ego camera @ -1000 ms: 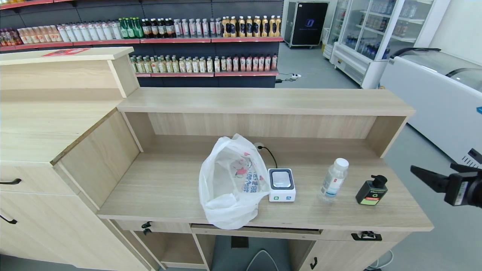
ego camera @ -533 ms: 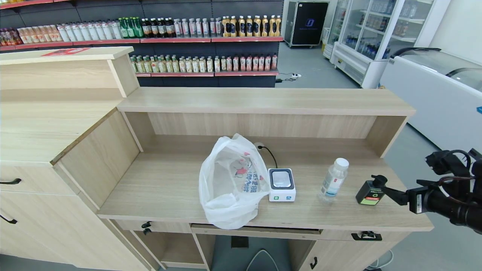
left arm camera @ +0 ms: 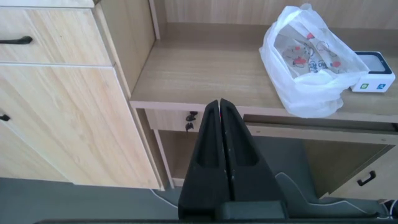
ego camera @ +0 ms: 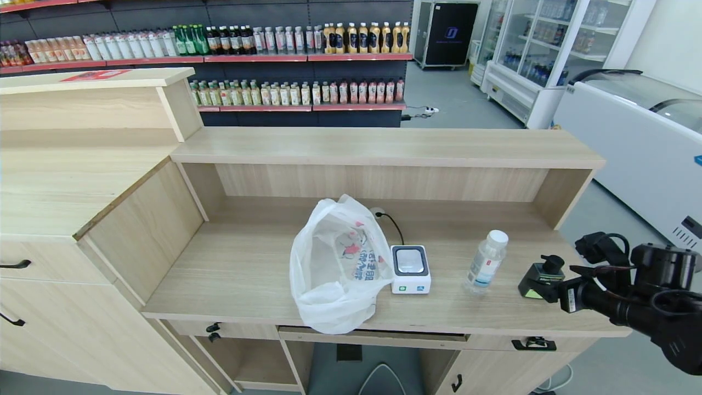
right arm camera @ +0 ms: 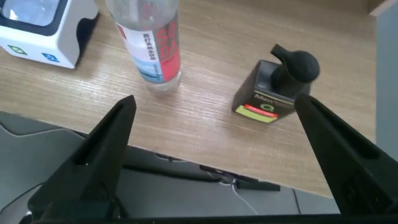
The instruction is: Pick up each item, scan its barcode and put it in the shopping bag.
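Task at start, by my read: water bottle and black pump bottle stand on the counter right of the scanner. The shopping bag left of it looks empty. Right gripper spread wide, empty, just beside the pump bottle. Left gripper closed on nothing.

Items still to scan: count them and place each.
2. The clear water bottle stands right of the scanner; the dark pump bottle farther right, near the right gripper. The shopping bag may hide more.

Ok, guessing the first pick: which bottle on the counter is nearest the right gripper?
The squat dark pump bottle; the taller clear white-capped bottle stands farther off, toward the scanner.
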`<state>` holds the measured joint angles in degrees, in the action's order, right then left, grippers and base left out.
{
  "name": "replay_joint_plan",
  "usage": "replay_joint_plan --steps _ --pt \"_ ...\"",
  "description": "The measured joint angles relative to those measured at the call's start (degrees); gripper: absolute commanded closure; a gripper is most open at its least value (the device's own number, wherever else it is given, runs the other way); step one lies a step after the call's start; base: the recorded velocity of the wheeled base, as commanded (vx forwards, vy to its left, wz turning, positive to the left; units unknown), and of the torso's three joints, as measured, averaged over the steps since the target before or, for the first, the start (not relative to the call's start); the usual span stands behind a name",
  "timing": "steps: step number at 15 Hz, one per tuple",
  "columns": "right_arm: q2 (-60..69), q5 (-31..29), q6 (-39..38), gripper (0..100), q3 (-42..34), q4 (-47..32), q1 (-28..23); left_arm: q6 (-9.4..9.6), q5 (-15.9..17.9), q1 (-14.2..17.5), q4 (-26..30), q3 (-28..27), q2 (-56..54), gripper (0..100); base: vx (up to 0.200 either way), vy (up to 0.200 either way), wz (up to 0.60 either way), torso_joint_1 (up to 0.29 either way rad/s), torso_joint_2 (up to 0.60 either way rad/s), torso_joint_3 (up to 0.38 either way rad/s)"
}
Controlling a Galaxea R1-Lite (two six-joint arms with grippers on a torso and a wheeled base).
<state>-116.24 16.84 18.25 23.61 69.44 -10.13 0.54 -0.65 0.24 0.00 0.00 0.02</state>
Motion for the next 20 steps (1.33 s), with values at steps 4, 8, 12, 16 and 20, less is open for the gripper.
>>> replay_joint_plan --steps 4,8,12,16,20 --pt "-5.71 1.50 0.88 0 2.46 4.22 2.19 0.00 0.02 -0.02 0.00 0.00 0.00 100 0.000 0.000 0.00 0.000 0.00 0.000" --pt "-10.22 3.35 2.90 0 5.52 7.34 3.96 0.00 -0.01 0.02 0.00 0.00 0.00 100 0.000 0.000 0.00 0.000 0.00 0.000" --pt "-13.34 3.83 5.40 0 10.67 7.39 5.12 0.00 0.00 0.00 0.00 0.00 0.00 100 0.000 0.000 0.00 0.000 0.00 0.000" --pt "-16.46 5.22 5.97 0 13.98 7.30 5.53 0.00 -0.01 -0.02 0.00 0.00 0.00 100 0.000 0.000 0.00 0.000 0.00 0.000" --pt "-19.82 7.36 6.08 0 17.35 7.28 6.61 0.00 -0.01 0.02 0.00 0.00 0.00 100 0.000 0.000 0.00 0.000 0.00 0.000"
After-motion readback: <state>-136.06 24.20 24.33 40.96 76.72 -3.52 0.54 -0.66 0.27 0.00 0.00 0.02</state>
